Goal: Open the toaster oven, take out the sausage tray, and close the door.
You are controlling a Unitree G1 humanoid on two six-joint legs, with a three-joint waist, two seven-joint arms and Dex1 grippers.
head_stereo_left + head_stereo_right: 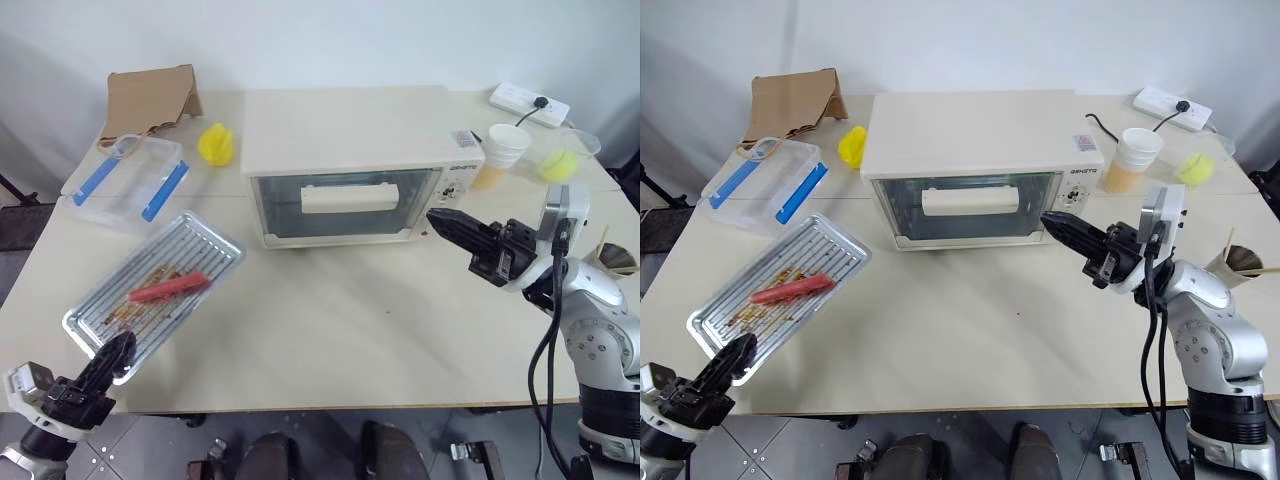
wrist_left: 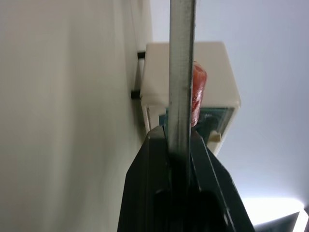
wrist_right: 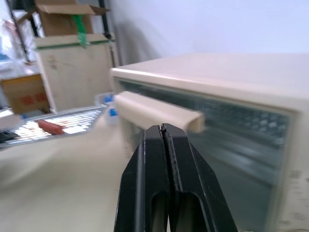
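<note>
At table's near-left edge, left pincer (image 1: 118,350) pinching sausage tray (image 1: 160,285) rim; right pincer (image 3: 163,129) pressed together, holding nothing.

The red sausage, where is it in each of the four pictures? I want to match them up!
Left eye view: the sausage lies on the sausage tray, lower left.
Right eye view: lower left again.
Left wrist view: it peeks out beside the tray's edge, held in the left gripper.
Right wrist view: small, far left, on the tray.
Shared landmark: the toaster oven, its door closed.
</note>
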